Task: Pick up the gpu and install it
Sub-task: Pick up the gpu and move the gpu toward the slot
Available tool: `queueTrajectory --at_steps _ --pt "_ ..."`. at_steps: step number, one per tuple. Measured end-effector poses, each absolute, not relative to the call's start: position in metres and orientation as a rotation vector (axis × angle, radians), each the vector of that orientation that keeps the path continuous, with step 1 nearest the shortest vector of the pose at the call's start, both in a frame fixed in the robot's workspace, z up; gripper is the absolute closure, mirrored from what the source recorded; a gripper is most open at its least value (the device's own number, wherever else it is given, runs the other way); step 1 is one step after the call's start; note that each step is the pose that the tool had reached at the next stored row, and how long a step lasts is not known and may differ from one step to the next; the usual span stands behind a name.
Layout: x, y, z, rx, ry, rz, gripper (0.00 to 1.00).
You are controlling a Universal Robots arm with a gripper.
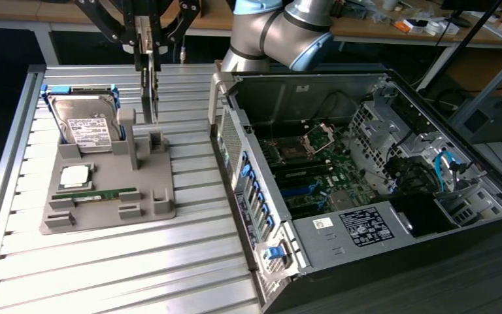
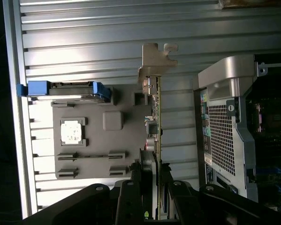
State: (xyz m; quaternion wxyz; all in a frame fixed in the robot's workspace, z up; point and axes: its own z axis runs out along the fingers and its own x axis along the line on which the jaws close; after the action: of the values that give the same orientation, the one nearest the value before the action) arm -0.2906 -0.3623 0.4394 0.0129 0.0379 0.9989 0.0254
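Jaws are pinching narrow on the top edge of the gpu (image 1: 152, 91), so my gripper (image 1: 150, 55) is holding it edge-on over the far edge of the grey fixture tray (image 1: 102, 216), just beside the hard drive (image 1: 85, 127). It's hanging straight down from the jaws, long axis roughly level, silver bracket (image 2: 155, 58) at the far end; I can't tell if it's clearing the slot posts. The open PC case (image 1: 230, 140) is sitting along the tabletop (image 1: 102, 275) edge at the exterior view's right, beside the tray.
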Motion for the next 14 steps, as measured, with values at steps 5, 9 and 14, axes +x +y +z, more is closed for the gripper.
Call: queueTrajectory --at_steps 5,9,14 --pt "-0.2905 -0.3623 0.4395 0.118 3.112 0.083 0.73" --pt "-0.2901 -0.3630 0.4395 0.118 3.112 0.083 0.73" --pt "-0.2884 -0.3653 0.4395 0.118 3.113 0.083 0.73"
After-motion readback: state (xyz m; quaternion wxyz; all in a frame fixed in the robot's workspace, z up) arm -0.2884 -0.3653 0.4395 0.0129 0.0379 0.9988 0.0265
